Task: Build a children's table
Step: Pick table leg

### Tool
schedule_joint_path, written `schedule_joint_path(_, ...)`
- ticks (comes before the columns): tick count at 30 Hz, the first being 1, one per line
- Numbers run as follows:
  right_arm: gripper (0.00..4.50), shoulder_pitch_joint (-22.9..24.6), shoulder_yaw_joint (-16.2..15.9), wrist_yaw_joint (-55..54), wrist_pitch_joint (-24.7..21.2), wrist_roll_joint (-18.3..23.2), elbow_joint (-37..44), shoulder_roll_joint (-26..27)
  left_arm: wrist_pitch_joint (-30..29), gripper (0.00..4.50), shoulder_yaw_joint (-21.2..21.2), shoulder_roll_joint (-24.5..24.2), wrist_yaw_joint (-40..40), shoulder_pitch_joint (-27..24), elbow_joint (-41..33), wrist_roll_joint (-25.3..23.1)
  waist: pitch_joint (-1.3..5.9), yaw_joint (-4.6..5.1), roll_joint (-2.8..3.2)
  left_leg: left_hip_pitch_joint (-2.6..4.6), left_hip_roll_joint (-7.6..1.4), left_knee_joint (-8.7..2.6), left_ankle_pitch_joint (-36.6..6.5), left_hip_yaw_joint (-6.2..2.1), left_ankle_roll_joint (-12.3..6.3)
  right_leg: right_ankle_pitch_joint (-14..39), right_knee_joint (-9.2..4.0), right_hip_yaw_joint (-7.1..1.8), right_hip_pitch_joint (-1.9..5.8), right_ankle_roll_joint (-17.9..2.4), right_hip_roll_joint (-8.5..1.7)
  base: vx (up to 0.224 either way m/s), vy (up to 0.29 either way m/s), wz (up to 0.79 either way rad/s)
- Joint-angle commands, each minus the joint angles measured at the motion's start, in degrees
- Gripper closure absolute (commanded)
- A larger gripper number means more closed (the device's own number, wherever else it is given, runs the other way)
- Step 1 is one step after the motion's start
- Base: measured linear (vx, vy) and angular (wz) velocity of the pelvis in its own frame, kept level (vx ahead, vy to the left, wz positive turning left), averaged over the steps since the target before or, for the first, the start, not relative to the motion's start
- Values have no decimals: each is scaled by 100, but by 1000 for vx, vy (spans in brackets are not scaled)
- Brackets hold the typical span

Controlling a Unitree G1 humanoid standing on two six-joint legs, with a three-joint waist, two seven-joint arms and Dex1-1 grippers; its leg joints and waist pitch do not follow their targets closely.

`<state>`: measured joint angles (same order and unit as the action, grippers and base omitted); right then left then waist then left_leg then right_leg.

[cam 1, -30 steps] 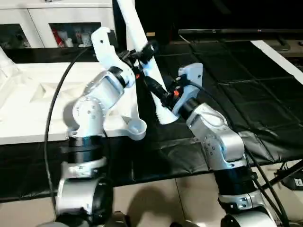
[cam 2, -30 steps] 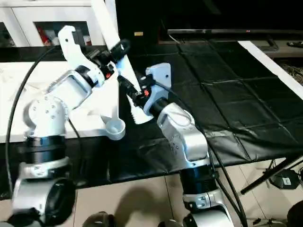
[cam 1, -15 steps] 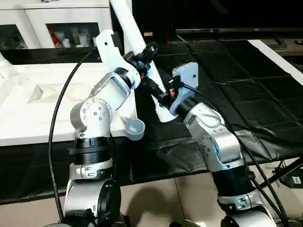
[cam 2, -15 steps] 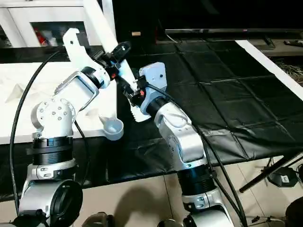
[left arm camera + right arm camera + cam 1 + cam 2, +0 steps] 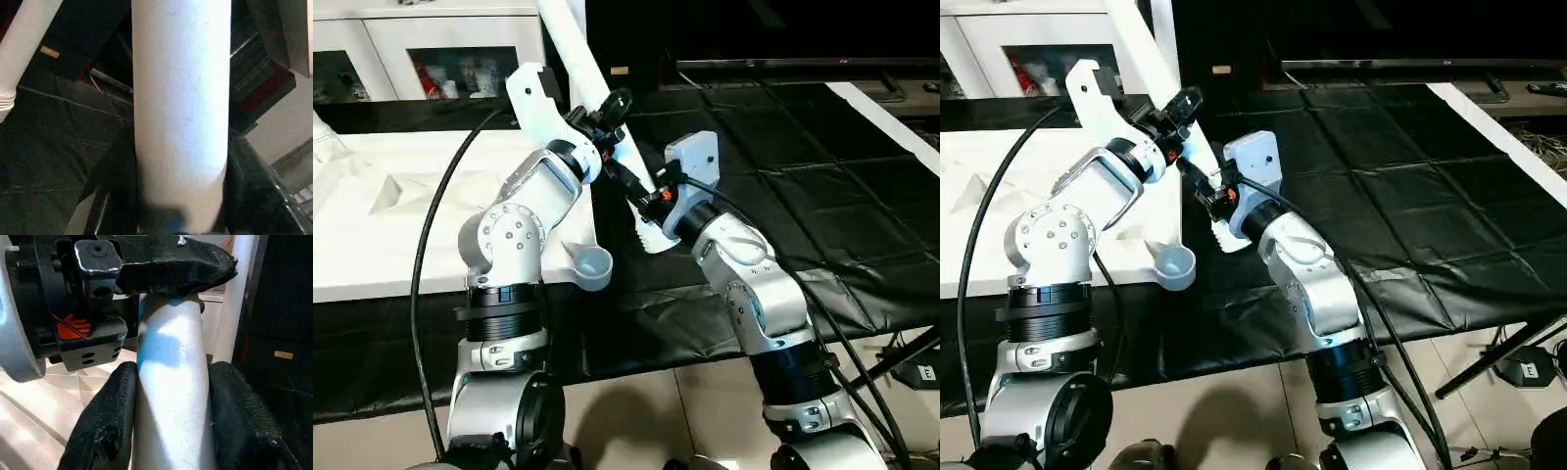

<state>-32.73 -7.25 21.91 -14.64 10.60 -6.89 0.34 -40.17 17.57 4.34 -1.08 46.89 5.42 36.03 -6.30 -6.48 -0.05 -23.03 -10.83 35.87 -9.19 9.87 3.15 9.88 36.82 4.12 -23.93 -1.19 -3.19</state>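
— Over the mat's (image 5: pixel 783 166) near left part, what are you holding?

— One white leg (image 5: pixel 597 93), slanting up and away from you, its ribbed lower end just above the black mat beside the top's (image 5: pixel 382 225) corner socket (image 5: pixel 594 266). Your right gripper (image 5: pixel 636 191) is clamped on it low down; your left gripper (image 5: pixel 607 122) is clamped on it just above.

— What do the wrist cameras give you that the head doesn't?

— The grips themselves. In your right wrist view the black fingers (image 5: pixel 105 431) press both sides of the tube, with the left gripper directly ahead on the same leg. In your left wrist view the tube fills the gap between the dark fingers (image 5: pixel 115 186), and a second leg (image 5: pixel 22 54) stands apart over the mat.

— And room to move?

— The head views show wide bare mat to your right, up to a white edge strip (image 5: pixel 891 122). On your left the top lies ribbed side up, running out of frame; a glass-door cabinet (image 5: pixel 440 49) stands behind it.
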Motion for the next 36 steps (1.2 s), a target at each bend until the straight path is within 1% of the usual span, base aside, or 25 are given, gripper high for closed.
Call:
schedule_joint_path(1, 195, -46, -28, 31, 29, -38, 21, -1, 76, 266, -5, 19, -122, 37, -100, -7, 620, 1, -1, 125, -183, -407, -1229, -101, 88, 1557, -530, -303, 330, -683, -468, 0, 0, 0)
schedule_joint_path(3, 187, -45, -22, 1, 65, -70, 12, -9, 85, 266, -15, 19, -128, 31, -107, -17, 622, 0, -10, 117, -182, -404, -1182, -100, 87, 1535, -525, -305, 334, -673, -468, 0, 0, 0)
schedule_joint_path(4, 175, -34, 28, 54, 146, 46, -12, 32, 157, 266, 0, -23, -140, 28, -98, -70, 619, 7, -27, 117, -179, -403, -1198, -94, 77, 1604, -538, -304, 331, -637, -468, 0, 0, 0)
schedule_joint_path(8, 143, -27, -8, 80, 222, -28, -34, -35, 282, 266, 70, -110, -163, 47, -59, -140, 620, 8, -13, 115, -186, -408, -1165, -100, 66, 1614, -536, -305, 326, -598, -467, 0, 0, 0)
schedule_joint_path(10, 122, -3, 24, 65, 203, 12, -24, -4, 316, 266, 84, -145, -165, 50, -49, -160, 621, 12, -6, 117, -180, -402, -1155, -96, 76, 1584, -532, -306, 325, -609, -465, 0, 0, 0)
schedule_joint_path(12, 111, 50, 84, 80, 73, 162, 24, 71, 354, 266, 70, -202, -146, 48, -33, -205, 619, 15, 0, 127, -188, -409, -1196, -99, 81, 1599, -530, -306, 314, -621, -464, 0, 0, 0)
schedule_joint_path(13, 102, 61, 33, -44, -51, 35, 64, 41, 377, 266, 51, -238, -132, 47, -24, -238, 622, 20, -3, 129, -189, -412, -1204, -100, 77, 1580, -525, -304, 316, -631, -460, 0, 0, 0)
schedule_joint_path(16, 74, 70, -10, -10, -238, 56, 73, 25, 417, 266, 23, -293, -102, 55, 2, -293, 621, 14, 5, 133, -189, -414, -1193, -102, 104, 1561, -525, -307, 316, -650, -462, 0, 0, 0)
schedule_joint_path(17, 66, 72, -176, 115, 78, -153, 32, -96, 468, 266, -6, -407, -33, 81, 62, -362, 624, 10, -7, 126, -192, -418, -1189, -103, 119, 1544, -523, -307, 322, -638, -468, 0, 0, 0)
schedule_joint_path(19, 41, 90, -265, 241, 366, -265, 5, -187, 542, 266, -50, -567, 64, 113, 151, -464, 622, 10, -14, 121, -194, -420, -1187, -101, 146, 1570, -521, -310, 321, -573, -473, 0, 0, 0)
schedule_joint_path(21, 34, 101, -223, 264, 412, -225, 8, -191, 580, 266, -57, -656, 115, 138, 212, -510, 622, 15, -16, 122, -187, -416, -1197, -99, 151, 1609, -522, -315, 317, -546, -472, 0, 0, 0)
schedule_joint_path(22, 34, 115, -99, 223, 382, -129, 41, -176, 647, 266, -35, -806, 202, 193, 331, -554, 617, 14, -12, 130, -179, -418, -1217, -97, 126, 1713, -538, -314, 317, -534, -477, 0, 0, 0)
schedule_joint_path(23, 23, 114, -85, 176, 440, -178, 48, -198, 667, 266, -28, -850, 226, 212, 369, -566, 619, 12, -10, 132, -180, -417, -1198, -101, 127, 1711, -538, -314, 310, -530, -476, 0, 0, 0)
schedule_joint_path(24, 4, 102, -3, 176, 460, -95, 33, -179, 679, 266, -22, -914, 278, 233, 417, -582, 626, 16, -12, 130, -182, -420, -1160, -103, 144, 1649, -519, -311, 311, -547, -467, 0, 0, 0)
schedule_joint_path(25, 4, 60, 124, 214, 389, 85, 0, -139, 693, 266, -41, -1036, 389, 253, 480, -632, 623, 17, -30, 136, -184, -420, -1154, -99, 126, 1627, -519, -315, 307, -565, -472, 0, 0, 0)
schedule_joint_path(26, 0, 41, 177, 269, 317, 208, 14, -111, 658, 266, -63, -1108, 483, 249, 482, -635, 627, 22, -12, 144, -195, -421, -1163, -99, 120, 1592, -509, -318, 299, -605, -478, 0, 0, 0)
schedule_joint_path(27, 0, 41, 177, 269, 317, 208, 14, -111, 658, 266, -63, -1108, 483, 249, 482, -635, 628, 21, -8, 150, -197, -423, -1180, -102, 117, 1577, -511, -315, 299, -628, -480, 0, 0, 0)
schedule_joint_path(28, 0, 29, 235, 268, 153, 316, 47, -80, 581, 266, -102, -1173, 613, 238, 472, -595, 628, 28, -23, 147, -207, -427, -1167, -100, 130, 1486, -499, -313, 301, -678, -471, 0, 0, 0)
schedule_joint_path(29, 0, 17, 239, 242, 139, 307, 41, -87, 544, 266, -128, -1204, 680, 233, 472, -576, 628, 22, -11, 151, -204, -425, -1149, -99, 128, 1428, -486, -316, 302, -733, -475, 0, 0, 0)
schedule_joint_path(30, 0, -2, 245, 204, 117, 293, 32, -98, 490, 266, -167, -1251, 779, 227, 471, -547, 624, 22, -29, 148, -200, -430, -1144, -95, 129, 1440, -493, -314, 302, -741, -476, 0, 0, 0)
schedule_joint_path(31, 0, -85, 266, 280, 27, 356, -18, -164, 323, 266, -362, -1449, 1183, 187, 425, -485, 629, 12, -10, 153, -196, -427, -1142, -97, 149, 1460, -484, -315, 298, -753, -483, 0, 0, 0)
schedule_joint_path(32, 0, -95, 277, 279, 27, 358, -27, -169, 315, 266, -369, -1459, 1206, 186, 422, -480, 629, 13, 5, 155, -200, -430, -1182, -96, 178, 1497, -483, -318, 295, -756, -484, 0, 0, 0)
schedule_joint_path(34, 0, -233, 423, 243, 42, 383, -163, -225, 228, 266, -453, -1582, 1497, 185, 398, -411, 626, 18, 2, 159, -195, -434, -1253, -97, 227, 1567, -483, -316, 296, -774, -489, 0, 0, 0)
schedule_joint_path(35, 0, -359, 621, 409, -489, 741, -159, -314, 149, 266, -493, -1731, 1790, 240, 418, -327, 615, 14, 27, 178, -191, -433, -1328, -92, 240, 1593, -502, -321, 282, -781, -473, 0, 0, 0)
schedule_joint_path(36, 0, -359, 621, 409, -489, 741, -159, -314, 149, 266, -493, -1731, 1790, 240, 418, -327, 618, 16, 17, 183, -187, -434, -1359, -98, 220, 1597, -493, -321, 300, -785, -473, 0, 0, 0)
